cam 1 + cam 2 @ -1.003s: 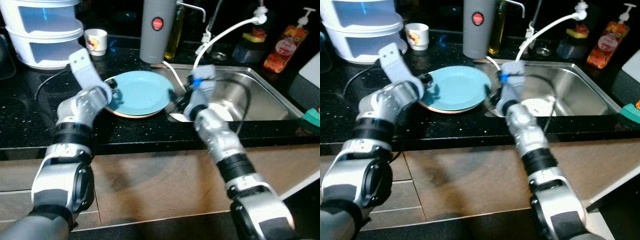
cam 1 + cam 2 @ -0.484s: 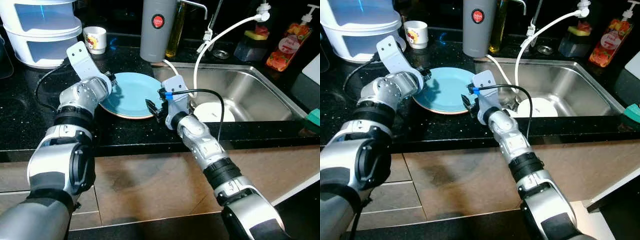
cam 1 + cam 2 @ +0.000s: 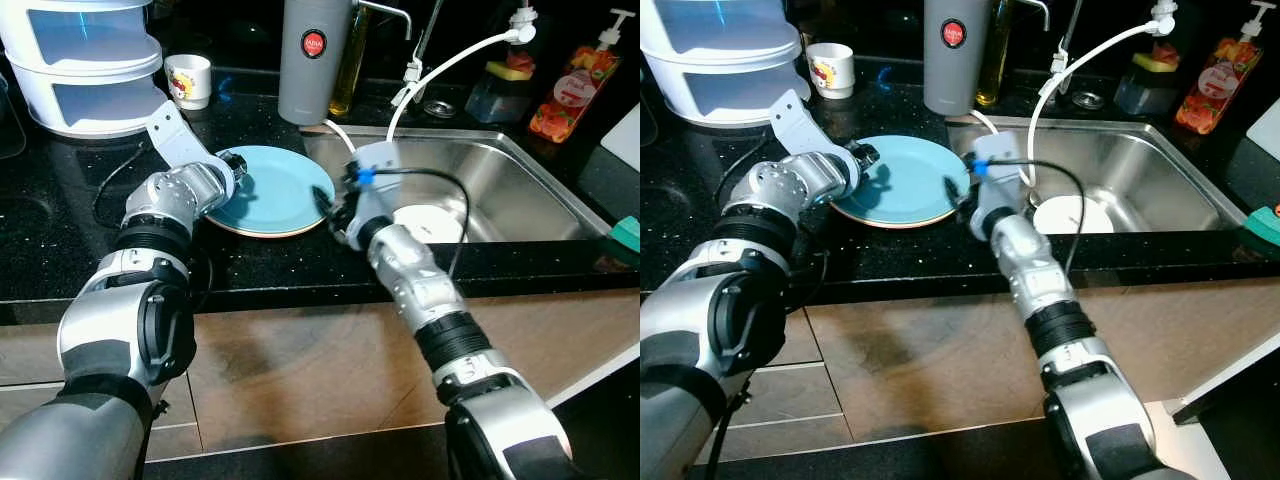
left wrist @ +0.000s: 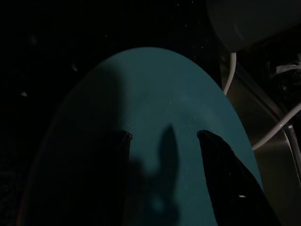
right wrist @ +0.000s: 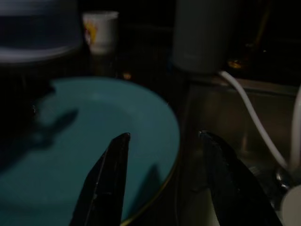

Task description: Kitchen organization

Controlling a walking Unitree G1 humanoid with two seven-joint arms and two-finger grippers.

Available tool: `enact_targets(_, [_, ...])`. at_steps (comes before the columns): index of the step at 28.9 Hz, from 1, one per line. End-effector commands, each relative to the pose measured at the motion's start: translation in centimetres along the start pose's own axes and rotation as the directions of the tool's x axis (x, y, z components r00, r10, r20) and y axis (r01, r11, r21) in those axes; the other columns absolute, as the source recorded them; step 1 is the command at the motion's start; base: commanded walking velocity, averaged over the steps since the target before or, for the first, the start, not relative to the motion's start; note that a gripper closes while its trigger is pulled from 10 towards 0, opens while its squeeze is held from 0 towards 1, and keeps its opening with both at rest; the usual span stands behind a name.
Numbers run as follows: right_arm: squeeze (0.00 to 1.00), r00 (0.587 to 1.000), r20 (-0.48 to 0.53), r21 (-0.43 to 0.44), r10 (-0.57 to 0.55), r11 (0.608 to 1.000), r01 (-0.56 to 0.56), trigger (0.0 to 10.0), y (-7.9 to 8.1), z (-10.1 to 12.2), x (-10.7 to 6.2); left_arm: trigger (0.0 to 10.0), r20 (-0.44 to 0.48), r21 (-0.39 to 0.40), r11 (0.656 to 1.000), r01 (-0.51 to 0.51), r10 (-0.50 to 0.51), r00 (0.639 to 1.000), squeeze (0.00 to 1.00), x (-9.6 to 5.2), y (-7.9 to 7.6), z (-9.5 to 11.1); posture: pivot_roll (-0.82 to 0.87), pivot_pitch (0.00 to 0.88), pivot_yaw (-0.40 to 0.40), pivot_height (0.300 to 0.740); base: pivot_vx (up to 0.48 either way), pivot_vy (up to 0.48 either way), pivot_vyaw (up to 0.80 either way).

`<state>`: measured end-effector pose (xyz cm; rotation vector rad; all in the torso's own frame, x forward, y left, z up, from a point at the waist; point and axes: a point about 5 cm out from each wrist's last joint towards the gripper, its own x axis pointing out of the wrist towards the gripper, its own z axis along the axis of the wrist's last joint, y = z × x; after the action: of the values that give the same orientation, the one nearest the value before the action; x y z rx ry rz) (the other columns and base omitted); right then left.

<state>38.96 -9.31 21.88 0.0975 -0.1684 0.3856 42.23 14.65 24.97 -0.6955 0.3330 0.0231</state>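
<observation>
resting on the black counter just left of the sink, the blue plate lies flat. the left gripper hovers over the plate's left part, fingers spread apart and holding nothing. the right gripper sits at the plate's right rim beside the sink edge, fingers also parted and empty. a white dish lies in the sink.
</observation>
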Motion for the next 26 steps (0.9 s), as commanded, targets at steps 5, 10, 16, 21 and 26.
enact_targets(5, [0.00, 0.983, 0.161, 0.194, -0.082, 0.980, 0.050, 10.0, -1.8, 4.0, 0.1, 10.0, -0.018, 0.139, 0.990, 0.013, -0.010, 1.000, 0.00, 0.3, -0.2, -1.6, 0.05, 0.040, -0.106, 0.740, 0.000, 0.000, 0.00])
enact_targets(10, [0.00, 0.973, 0.204, 0.227, -0.104, 0.972, 0.056, 10.0, -2.6, 5.2, -0.4, 10.0, 0.180, 0.245, 0.966, -0.082, 0.037, 0.983, 0.00, -0.6, 0.5, 2.7, 0.05, 0.039, -0.109, 0.740, 0.000, 0.000, 0.00])
enact_targets(16, [0.00, 0.978, 0.184, 0.205, -0.097, 0.977, 0.058, 10.0, -2.5, 4.6, -0.5, 10.0, 0.145, 0.162, 0.970, -0.182, 0.159, 0.977, 0.00, -0.5, 3.4, 2.6, 0.05, 0.039, -0.108, 0.740, 0.000, 0.000, 0.00])
enact_targets(21, [0.00, 0.981, 0.172, 0.194, -0.088, 0.979, 0.054, 10.0, -2.4, 4.4, -0.5, 10.0, 0.122, 0.142, 0.975, -0.171, 0.154, 0.981, 0.00, -0.3, 3.7, 2.1, 0.05, 0.038, -0.112, 0.740, 0.000, 0.000, 0.00])
enact_targets(26, [0.00, 0.984, 0.157, 0.194, -0.080, 0.980, 0.049, 10.0, -2.2, 4.2, -0.5, 10.0, 0.115, 0.142, 0.980, -0.138, 0.122, 0.986, 0.00, -0.2, 3.5, 1.8, 0.05, 0.039, -0.114, 0.740, 0.000, 0.000, 0.00])
